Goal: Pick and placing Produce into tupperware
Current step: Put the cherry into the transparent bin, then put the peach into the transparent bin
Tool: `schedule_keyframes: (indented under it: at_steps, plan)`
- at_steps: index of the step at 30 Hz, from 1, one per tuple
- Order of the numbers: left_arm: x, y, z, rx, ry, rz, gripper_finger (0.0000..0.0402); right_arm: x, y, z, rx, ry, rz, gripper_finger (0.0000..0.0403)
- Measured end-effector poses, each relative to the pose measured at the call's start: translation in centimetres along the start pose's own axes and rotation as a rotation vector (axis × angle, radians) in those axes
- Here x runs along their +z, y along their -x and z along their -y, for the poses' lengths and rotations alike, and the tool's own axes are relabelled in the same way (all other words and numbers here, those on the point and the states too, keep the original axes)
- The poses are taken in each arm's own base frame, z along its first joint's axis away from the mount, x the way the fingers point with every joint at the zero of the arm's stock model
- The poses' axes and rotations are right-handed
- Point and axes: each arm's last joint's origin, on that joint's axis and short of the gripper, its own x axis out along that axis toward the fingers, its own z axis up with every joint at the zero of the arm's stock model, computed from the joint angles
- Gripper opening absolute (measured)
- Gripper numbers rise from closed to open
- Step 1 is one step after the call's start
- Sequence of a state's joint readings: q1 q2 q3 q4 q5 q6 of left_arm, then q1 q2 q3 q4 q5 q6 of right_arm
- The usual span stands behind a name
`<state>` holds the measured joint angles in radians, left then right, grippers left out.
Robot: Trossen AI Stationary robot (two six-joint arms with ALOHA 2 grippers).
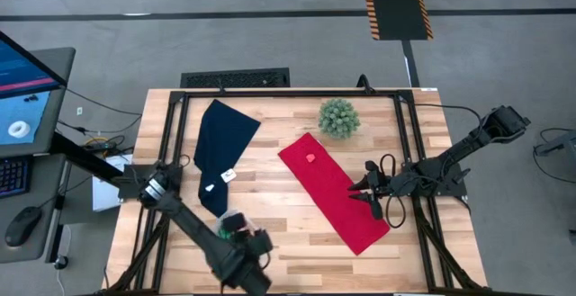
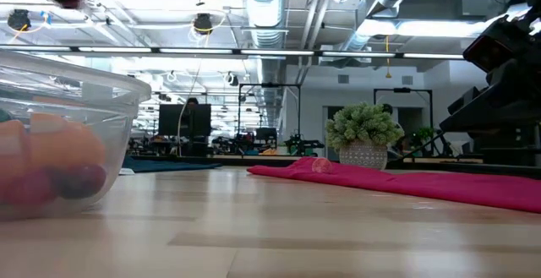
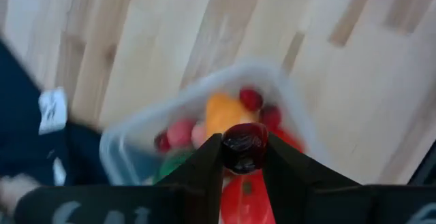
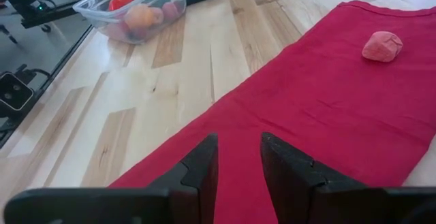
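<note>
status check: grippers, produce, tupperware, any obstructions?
Left gripper shut on dark red berry, above tupperware. Right gripper open, empty, over red cloth. One pink piece left on cloth. Nothing in the way.

— What do we see of the counter?
— We see pale wood planks, smooth, with a soft sheen.
— And the tupperware?
— Clear plastic, glossy, a little cloudy at the rim. The dark berry over it looks shiny and wet-smooth.
— The red cloth?
— Matt woven fabric, slightly wrinkled. The pink piece on it looks dull and lumpy. The dark blue cloth is also matt.
</note>
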<state>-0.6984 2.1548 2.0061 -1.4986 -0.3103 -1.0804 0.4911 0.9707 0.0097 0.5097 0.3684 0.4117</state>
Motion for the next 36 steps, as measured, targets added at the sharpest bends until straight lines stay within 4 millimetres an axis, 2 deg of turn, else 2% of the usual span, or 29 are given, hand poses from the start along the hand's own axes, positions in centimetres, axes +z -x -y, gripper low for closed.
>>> schedule_keyframes:
  at_steps: [5, 9, 16, 22, 25, 32, 36]
  plan:
    - [-1.6, 0.4, 0.0, 0.08, 0.074, 0.025, 0.0081, 0.1, 0.0, 0.0, 0.004, -0.004, 0.009, 0.0133]
    - [-2.3, -0.6, 0.4, 0.104, 0.056, 0.039, 0.0097, 0.3, 0.0, -0.1, 0.012, -0.012, 0.028, 0.0134]
    - [-3.2, -3.0, 0.1, 0.187, 0.042, -0.013, 0.0154, 0.3, 0.0, -0.1, 0.014, -0.014, 0.033, 0.0133]
    - [-3.5, -3.4, -0.2, 0.235, 0.023, -0.008, 0.0188, 0.4, 0.0, -0.1, 0.014, -0.014, 0.034, 0.0134]
    - [-3.3, -2.7, 0.0, 0.259, 0.018, 0.142, 0.0192, 0.5, 0.0, -0.2, 0.018, -0.018, 0.044, 0.0133]
    - [-4.6, 0.7, 1.3, 0.26, 0.068, 0.694, 0.0192, 0.5, 0.0, -0.2, 0.019, -0.019, 0.046, 0.0134]
    - [-4.8, 1.3, 1.5, 0.258, 0.118, 0.915, 0.0192, 0.5, 0.0, -0.1, -0.004, -0.019, 0.054, 0.0134]
